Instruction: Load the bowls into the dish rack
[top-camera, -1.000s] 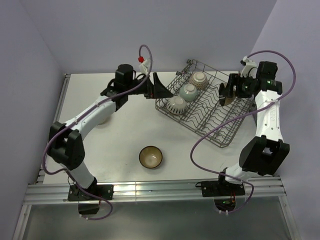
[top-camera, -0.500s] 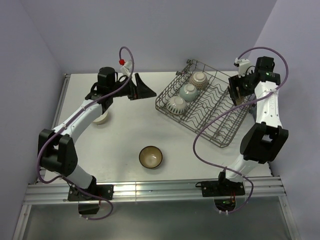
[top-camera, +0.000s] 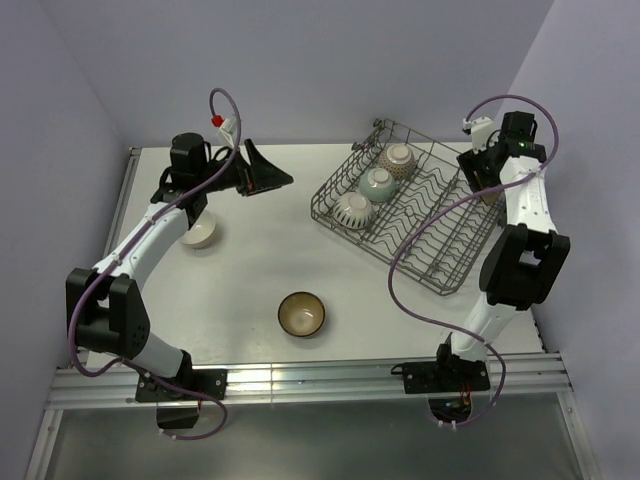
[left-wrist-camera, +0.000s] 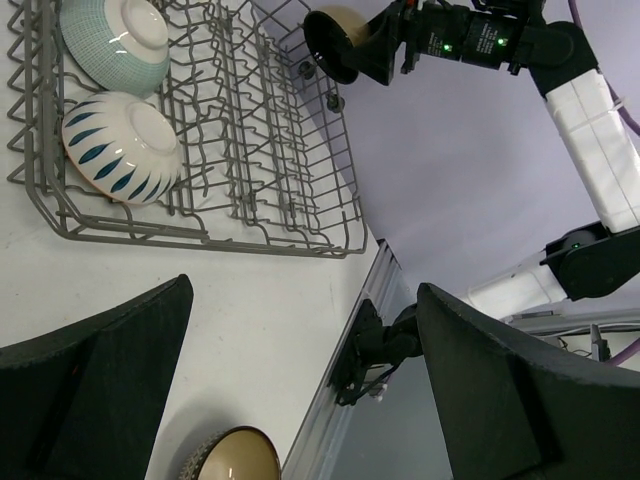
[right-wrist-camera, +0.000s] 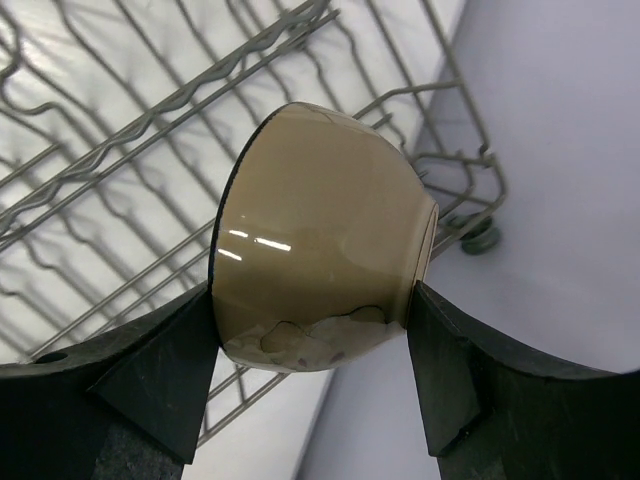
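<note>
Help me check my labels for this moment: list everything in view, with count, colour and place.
dish rack: one, grey wire, right rear of the table
blue-leaf bowl: one, white with blue leaves, in the rack's left end
teal bowl: one, pale teal, in the rack behind the blue-leaf bowl
cream bowl: one, cream, in the rack behind the teal bowl
brown bowl: one, tan inside, upright on the table, front middle
white bowl: one, on the table at the left, partly under the left arm
tan bowl: one, dark inside, held by the rack's far right corner
table: one, white
left end effector: black, open, empty, left of the rack
right end effector: black, shut on the tan bowl
</note>
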